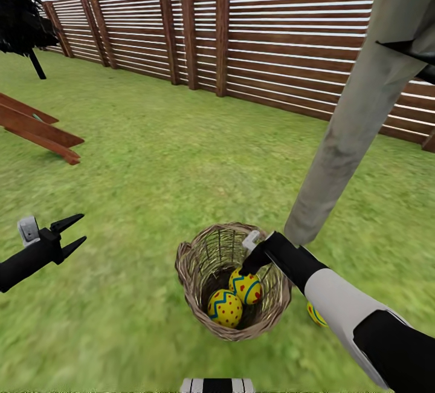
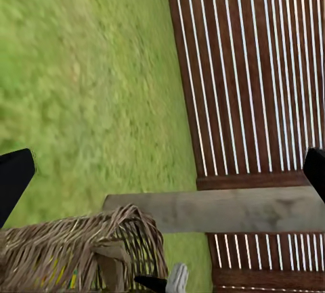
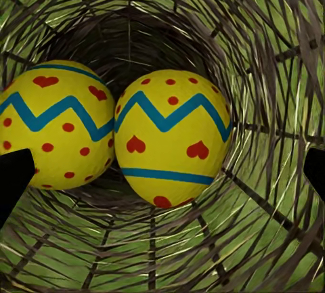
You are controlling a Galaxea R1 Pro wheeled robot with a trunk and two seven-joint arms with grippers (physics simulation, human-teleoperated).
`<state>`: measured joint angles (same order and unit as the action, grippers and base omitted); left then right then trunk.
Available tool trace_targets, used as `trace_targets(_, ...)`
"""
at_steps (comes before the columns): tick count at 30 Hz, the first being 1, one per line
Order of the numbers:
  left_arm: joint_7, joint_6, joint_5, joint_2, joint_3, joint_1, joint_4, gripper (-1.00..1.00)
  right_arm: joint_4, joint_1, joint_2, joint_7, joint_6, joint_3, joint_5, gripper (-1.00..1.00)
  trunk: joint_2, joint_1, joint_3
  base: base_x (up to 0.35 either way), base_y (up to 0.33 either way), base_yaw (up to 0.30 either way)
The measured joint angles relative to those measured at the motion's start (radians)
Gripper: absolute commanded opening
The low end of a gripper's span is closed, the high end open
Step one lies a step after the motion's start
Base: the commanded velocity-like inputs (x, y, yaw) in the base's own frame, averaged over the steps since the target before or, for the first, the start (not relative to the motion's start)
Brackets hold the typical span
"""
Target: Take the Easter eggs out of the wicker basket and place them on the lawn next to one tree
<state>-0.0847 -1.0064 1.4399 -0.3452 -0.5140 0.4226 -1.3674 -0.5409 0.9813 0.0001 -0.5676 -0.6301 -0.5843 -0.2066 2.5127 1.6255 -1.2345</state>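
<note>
Wicker basket on lawn beside pale tree trunk, two Easter eggs inside, third egg on grass behind right arm, right gripper fingers apart inside basket, left gripper open, hovering apart.

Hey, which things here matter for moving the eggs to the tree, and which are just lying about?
Part of the job:
- two yellow painted eggs in the brown wicker basket
- third yellow egg on the green lawn
- pale grey tree trunk
- right tool, open, in the basket

Just lying about:
- slatted wooden fence
- reddish wooden planks
- thin dark tree
- left tool, open, idle
</note>
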Motion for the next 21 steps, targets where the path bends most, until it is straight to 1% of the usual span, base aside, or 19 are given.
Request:
trace_targets(5, 0.000, 0.000, 0.000, 0.001, 0.001, 0.000, -0.005, 1.00, 0.016, 0.003, 0.000, -0.002, 0.000, 0.004, 0.011, 1.00, 0.001, 0.002, -0.019, 0.000, 0.000, 0.000)
trace_targets(7, 0.000, 0.000, 0.000, 0.001, 0.013, 0.000, -0.007, 1.00, 0.018, 0.005, 0.000, -0.002, 0.000, 0.005, 0.012, 1.00, 0.002, 0.003, -0.027, 0.000, 0.000, 0.000)
trace_targets(9, 0.000, 0.000, 0.001, 0.002, 0.039, 0.000, -0.010, 1.00, 0.018, 0.009, 0.000, -0.002, 0.001, 0.006, 0.013, 1.00, 0.002, 0.004, -0.035, 0.000, 0.000, 0.000)
trace_targets(10, 0.000, 0.000, 0.001, 0.002, 0.044, 0.000, -0.011, 1.00, 0.018, 0.010, 0.000, -0.002, 0.001, 0.007, 0.013, 1.00, 0.002, 0.004, -0.039, 0.000, 0.000, 0.000)
trace_targets(13, 0.000, 0.001, 0.001, 0.002, 0.053, 0.000, -0.011, 1.00, 0.015, 0.012, 0.002, -0.002, 0.003, 0.029, 0.014, 1.00, 0.003, 0.006, -0.050, 0.000, 0.000, 0.000)
trace_targets(21, 0.001, 0.004, 0.000, 0.003, 0.068, 0.000, -0.008, 1.00, 0.001, 0.014, -0.003, -0.002, 0.009, 0.043, 0.010, 1.00, 0.005, 0.009, -0.081, 0.000, 0.000, 0.000)
